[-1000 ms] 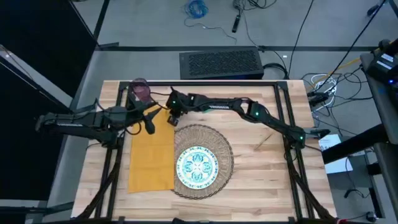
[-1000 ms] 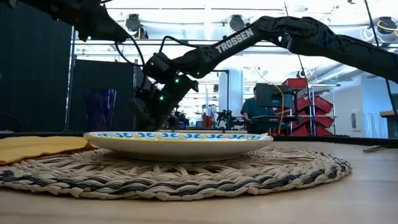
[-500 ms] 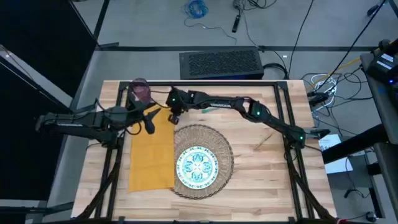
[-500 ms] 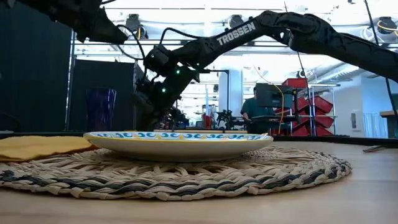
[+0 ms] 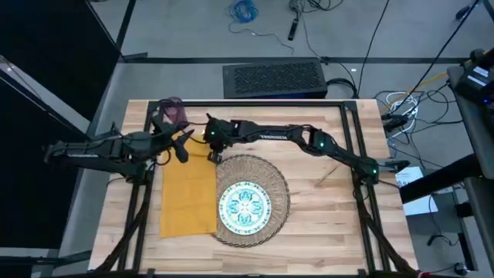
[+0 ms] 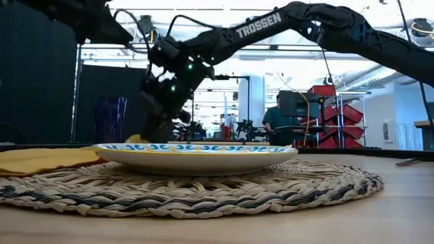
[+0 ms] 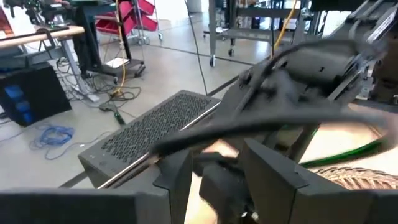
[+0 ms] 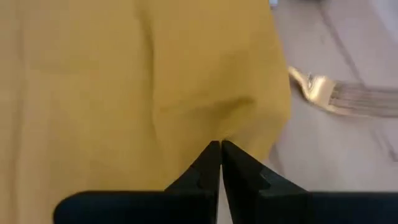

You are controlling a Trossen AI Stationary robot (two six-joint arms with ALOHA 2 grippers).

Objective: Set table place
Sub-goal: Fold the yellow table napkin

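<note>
Our right arm stretches far across leftward — its pincer (image 8: pixel 219 163) pressed closed. Our left pincer (image 5: pixel 180 144) hovers beside it, fingers apart.

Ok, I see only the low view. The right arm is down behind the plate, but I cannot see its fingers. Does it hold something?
Observer: Yes. The right wrist view shows the right gripper shut on the edge of the napkin, and the cloth is puckered at the tips.
Operator: Is any cutlery close to it?
Observer: A fork lies on the table, just beside that napkin edge.
Operator: And the left arm?
Observer: The left gripper is open. It is at the napkin's far end, near the purple cup.
</note>
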